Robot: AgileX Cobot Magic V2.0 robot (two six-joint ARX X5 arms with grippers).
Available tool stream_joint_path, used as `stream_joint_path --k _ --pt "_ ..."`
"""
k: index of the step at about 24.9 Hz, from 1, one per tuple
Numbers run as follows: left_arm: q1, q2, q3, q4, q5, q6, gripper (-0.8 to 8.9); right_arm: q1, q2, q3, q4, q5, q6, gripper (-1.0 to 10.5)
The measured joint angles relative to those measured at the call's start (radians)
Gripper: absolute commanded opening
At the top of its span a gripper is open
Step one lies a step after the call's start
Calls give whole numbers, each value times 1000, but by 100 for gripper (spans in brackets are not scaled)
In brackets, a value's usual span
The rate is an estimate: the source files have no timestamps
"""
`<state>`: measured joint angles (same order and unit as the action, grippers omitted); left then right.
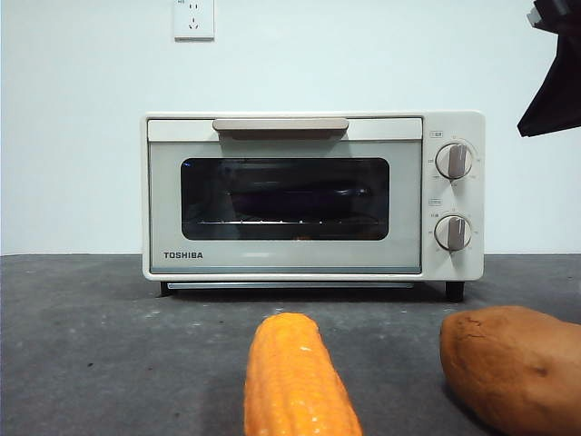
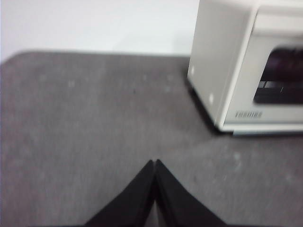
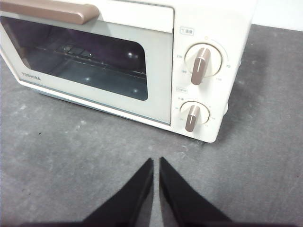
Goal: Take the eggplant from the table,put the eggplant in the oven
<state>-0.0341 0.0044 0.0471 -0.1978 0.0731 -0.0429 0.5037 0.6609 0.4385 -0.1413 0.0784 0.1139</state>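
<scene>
The cream-white oven stands at the back of the table with its door closed. Behind the dark glass a long, dark purple shape lies on the rack, which looks like the eggplant. My left gripper is shut and empty above bare table, off the oven's left side. My right gripper is shut and empty, raised in front of the oven's knob side. It shows in the front view only as a black tip at the top right.
An orange-yellow corn cob lies at the front middle of the table. A brown-orange sweet potato lies at the front right. A beige bar handle runs along the top of the door, with two round knobs to its right.
</scene>
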Motion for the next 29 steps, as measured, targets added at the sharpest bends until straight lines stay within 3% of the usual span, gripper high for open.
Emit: stream_joint_path --k 22,26,29 --pt "1 1 -17 53 -3 0 6 -1 -6 0 29 0 0 6" --pt "1 1 -17 53 -3 0 6 -6 -93 0 12 14 -2 6" --pt "1 1 -17 53 -3 0 6 -34 -230 0 18 62 -54 6"
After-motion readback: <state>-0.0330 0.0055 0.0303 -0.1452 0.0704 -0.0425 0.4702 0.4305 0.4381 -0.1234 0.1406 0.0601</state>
